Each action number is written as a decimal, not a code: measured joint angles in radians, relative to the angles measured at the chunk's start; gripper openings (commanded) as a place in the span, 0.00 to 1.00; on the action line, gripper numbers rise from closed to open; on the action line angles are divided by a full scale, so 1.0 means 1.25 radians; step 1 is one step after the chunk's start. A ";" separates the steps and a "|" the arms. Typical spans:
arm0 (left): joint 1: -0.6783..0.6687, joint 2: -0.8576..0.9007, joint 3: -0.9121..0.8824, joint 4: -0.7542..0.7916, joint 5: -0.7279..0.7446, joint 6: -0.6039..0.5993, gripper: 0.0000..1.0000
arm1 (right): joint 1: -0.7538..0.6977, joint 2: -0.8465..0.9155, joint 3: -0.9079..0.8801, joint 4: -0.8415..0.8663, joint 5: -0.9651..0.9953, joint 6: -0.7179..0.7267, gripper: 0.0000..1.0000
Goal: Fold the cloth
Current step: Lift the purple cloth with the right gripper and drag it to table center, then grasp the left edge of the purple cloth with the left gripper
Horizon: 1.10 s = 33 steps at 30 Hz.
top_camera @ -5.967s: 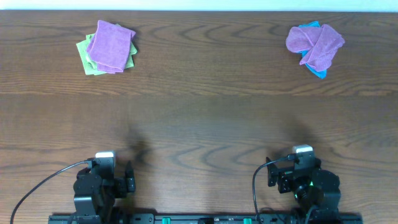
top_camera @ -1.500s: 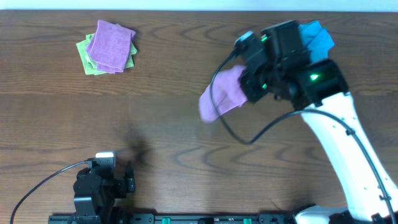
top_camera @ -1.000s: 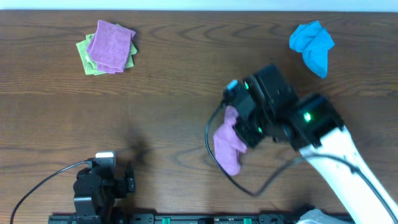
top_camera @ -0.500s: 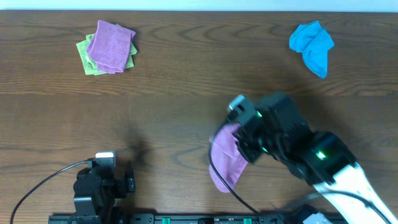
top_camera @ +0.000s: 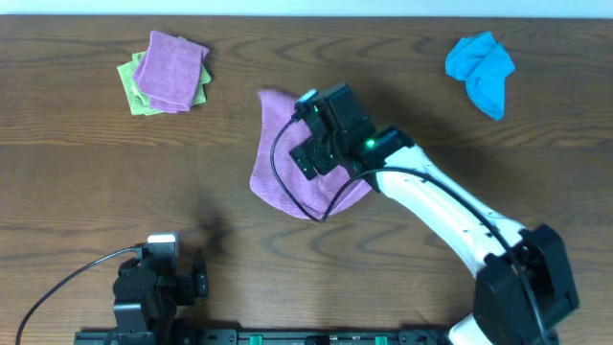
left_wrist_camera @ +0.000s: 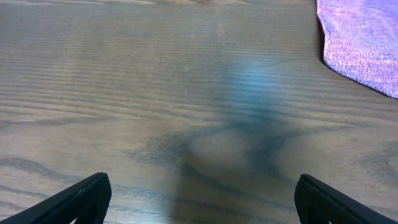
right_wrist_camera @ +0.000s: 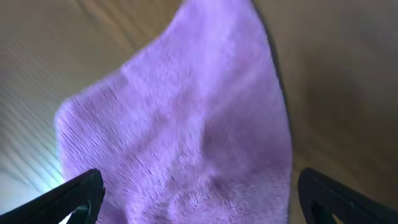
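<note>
A purple cloth [top_camera: 283,158] lies spread, with some wrinkles, on the wooden table at the centre. It also shows in the right wrist view [right_wrist_camera: 186,124] and at the top right of the left wrist view [left_wrist_camera: 364,43]. My right gripper [top_camera: 321,144] hovers over the cloth's right half. In the right wrist view it [right_wrist_camera: 199,199] is open, jaws wide apart, with the cloth below and nothing between them. My left gripper [top_camera: 161,264] is parked at the front left, open and empty [left_wrist_camera: 202,196], well short of the cloth.
A folded purple cloth on a green one [top_camera: 168,72] sits at the back left. A crumpled blue cloth [top_camera: 482,69] lies at the back right. The right arm [top_camera: 450,216] stretches from the front right across the table.
The right arm carried the purple cloth off the blue one at the back right, swung it toward the front, then flung it out flat at the centre and let go. The left arm has not moved.
</note>
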 measured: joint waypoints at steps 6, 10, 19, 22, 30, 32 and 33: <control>0.000 0.000 0.000 0.009 0.032 0.008 0.95 | 0.000 -0.082 0.035 -0.185 0.008 0.113 0.99; 0.000 0.000 -0.002 0.043 0.101 0.006 0.96 | 0.000 -0.095 0.032 -0.315 0.012 0.200 0.99; 0.000 0.100 0.053 0.122 0.252 -0.029 0.95 | 0.000 -0.093 -0.096 -0.243 0.007 0.319 0.99; 0.000 0.241 0.154 0.111 0.287 -0.037 0.95 | -0.003 -0.093 -0.150 -0.175 0.003 0.320 0.99; -0.006 0.705 0.434 0.044 0.375 -0.040 0.95 | -0.070 -0.092 -0.245 -0.034 0.012 0.248 0.93; -0.020 0.816 0.475 0.043 0.408 -0.040 0.95 | -0.091 -0.092 -0.245 -0.011 0.014 0.224 0.93; -0.030 0.862 0.489 0.046 0.425 -0.040 0.95 | -0.100 -0.092 -0.245 -0.003 0.014 0.216 0.93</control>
